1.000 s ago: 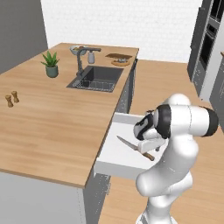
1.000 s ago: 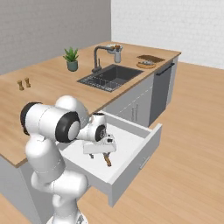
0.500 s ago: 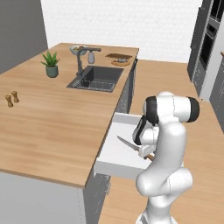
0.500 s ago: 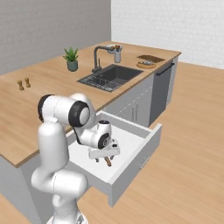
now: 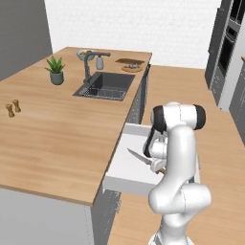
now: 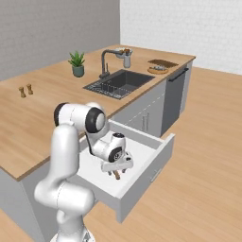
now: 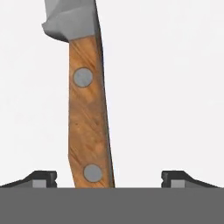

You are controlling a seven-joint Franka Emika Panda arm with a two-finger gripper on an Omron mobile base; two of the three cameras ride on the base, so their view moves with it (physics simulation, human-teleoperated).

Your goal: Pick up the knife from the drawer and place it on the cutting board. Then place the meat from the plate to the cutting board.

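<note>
A: Knife (image 7: pixel 89 109) — brown wooden handle with two grey rivets, silver-grey blade, lying flat on the white floor of the open drawer (image 5: pixel 125 168).

B: Position?

A: Toward the drawer's front right corner, blade pointing back left (handle partly hidden in the base views).

B: The rest?

A: Dark cutting board (image 6: pixel 163 63) at the counter's far corner, tan plate (image 6: pixel 157 70) beside it bearing the grey meat (image 6: pixel 159 69).

no text, label or number can be read anywhere.

The knife (image 5: pixel 139 157) lay in the open drawer (image 5: pixel 128 165), its handle end hidden under the lowered hand (image 5: pixel 158 165).
</note>
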